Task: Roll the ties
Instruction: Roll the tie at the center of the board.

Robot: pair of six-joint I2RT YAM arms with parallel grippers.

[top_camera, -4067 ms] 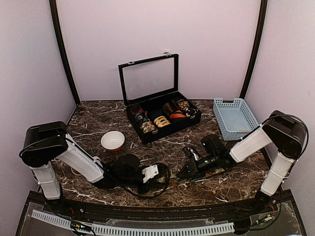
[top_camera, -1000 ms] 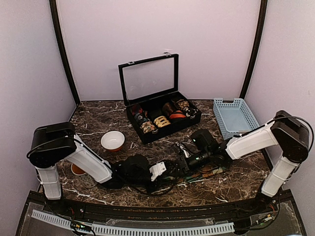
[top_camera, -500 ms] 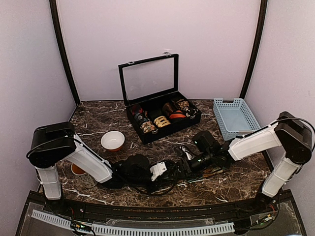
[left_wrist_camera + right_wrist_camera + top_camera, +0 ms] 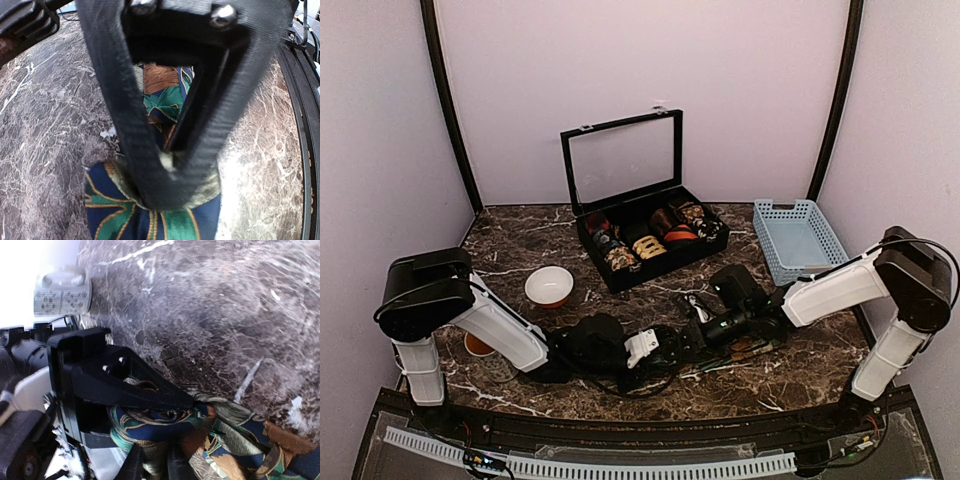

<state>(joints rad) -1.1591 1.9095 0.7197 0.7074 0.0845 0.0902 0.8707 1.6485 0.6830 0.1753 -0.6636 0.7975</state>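
From above, the left gripper (image 4: 658,346) and right gripper (image 4: 692,336) meet tip to tip at the near middle of the counter (image 4: 520,250). The tie (image 4: 745,352) lies to the right under the right arm. Left wrist: jaws almost closed, pinching a fold of navy-and-green tie (image 4: 150,220). Right wrist: fabric bunches at the right jaws. The right gripper's own fingers (image 4: 135,462) sit close together at the cloth, but I cannot tell if they grip it.
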